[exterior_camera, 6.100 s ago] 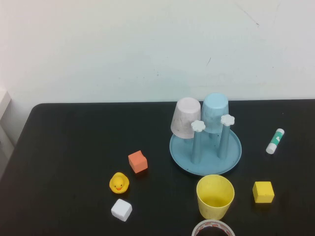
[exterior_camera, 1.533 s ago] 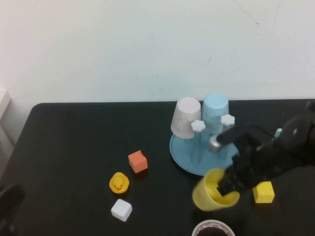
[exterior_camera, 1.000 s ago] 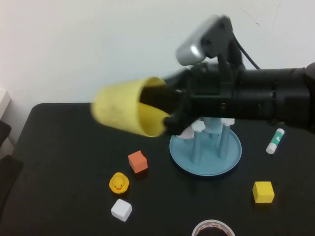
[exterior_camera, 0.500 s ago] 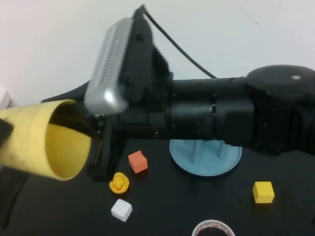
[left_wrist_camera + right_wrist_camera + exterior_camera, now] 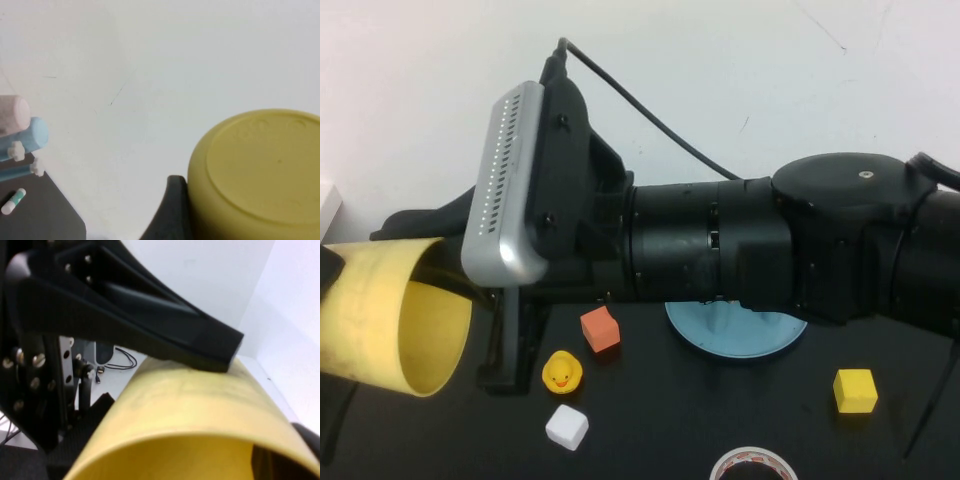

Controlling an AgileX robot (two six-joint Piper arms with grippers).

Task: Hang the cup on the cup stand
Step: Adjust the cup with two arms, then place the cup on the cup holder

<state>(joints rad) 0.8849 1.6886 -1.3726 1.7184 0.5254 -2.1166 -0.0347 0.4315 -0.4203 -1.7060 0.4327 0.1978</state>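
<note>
Steadiness mattered: at the scene's left, my right end effector (image 5: 460, 285) pinched the cup (image 5: 380, 315) by its rim while my left end effector (image 5: 328, 340) (spread) straddled its base.

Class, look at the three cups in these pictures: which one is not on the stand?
The yellow cup. The right gripper holds it sideways above the table's left edge, near the left gripper, while the pink cup and blue cup sit on the stand.

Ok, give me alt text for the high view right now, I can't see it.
The right gripper, shut on the rim of the yellow cup, holds it on its side over the table's left edge, its arm hiding most of the blue cup stand. The left gripper is barely visible at the picture's left edge.
</note>
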